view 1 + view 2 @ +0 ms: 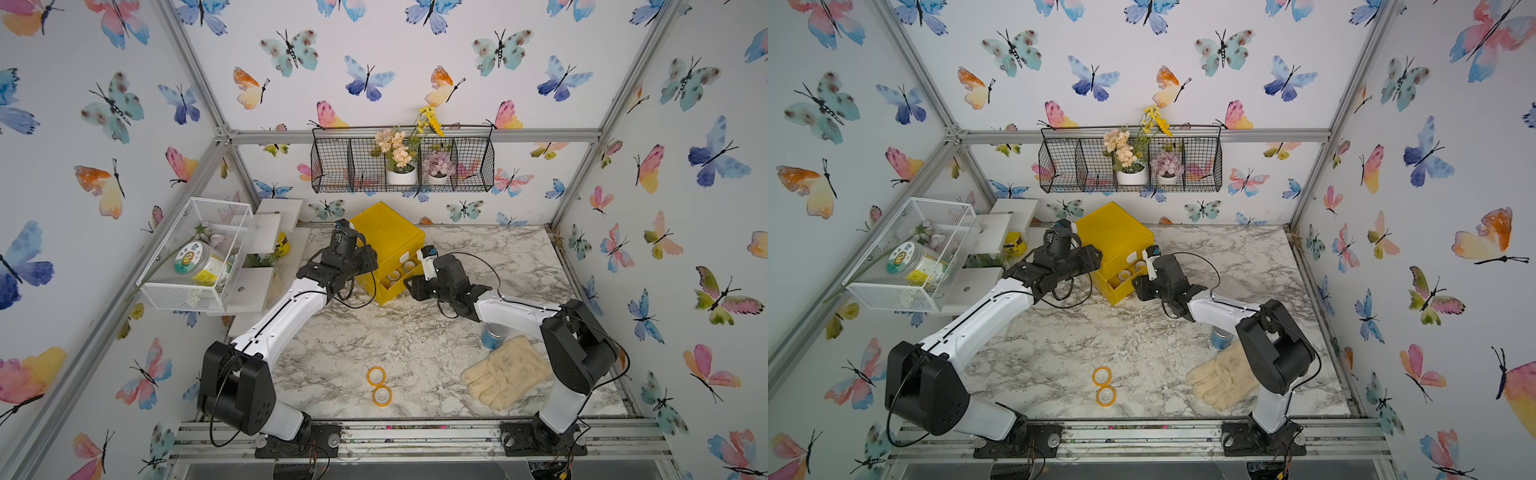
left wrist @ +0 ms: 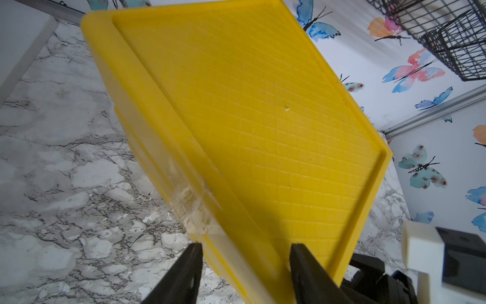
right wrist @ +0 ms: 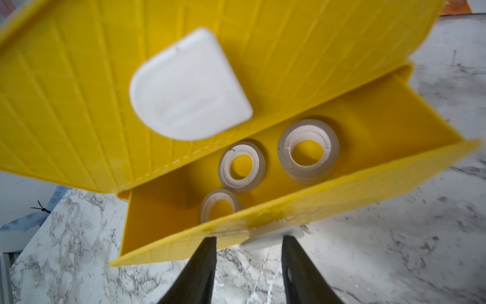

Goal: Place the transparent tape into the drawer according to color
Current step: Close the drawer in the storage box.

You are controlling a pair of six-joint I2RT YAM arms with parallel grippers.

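A yellow drawer cabinet (image 1: 386,232) stands at the back of the marble table. Its bottom drawer (image 3: 342,189) is pulled out and holds three colourless-grey rolls of transparent tape (image 3: 242,167) (image 3: 308,155) (image 3: 219,205). Two orange rolls (image 1: 376,376) (image 1: 382,395) lie side by side near the front edge, seen in both top views. My left gripper (image 2: 246,247) straddles the cabinet's top edge, one finger on its side and one on its top (image 2: 249,105). My right gripper (image 3: 248,239) is partly open just in front of the drawer's white handle (image 3: 268,233), with the handle and the drawer's front edge in view between its fingers.
A cream glove (image 1: 507,372) and a blue tin (image 1: 494,334) lie under the right arm at the front right. A white mesh basket (image 1: 195,253) with a jar and white shelves stand on the left. A black wire basket (image 1: 332,166) with flower pots hangs on the back wall.
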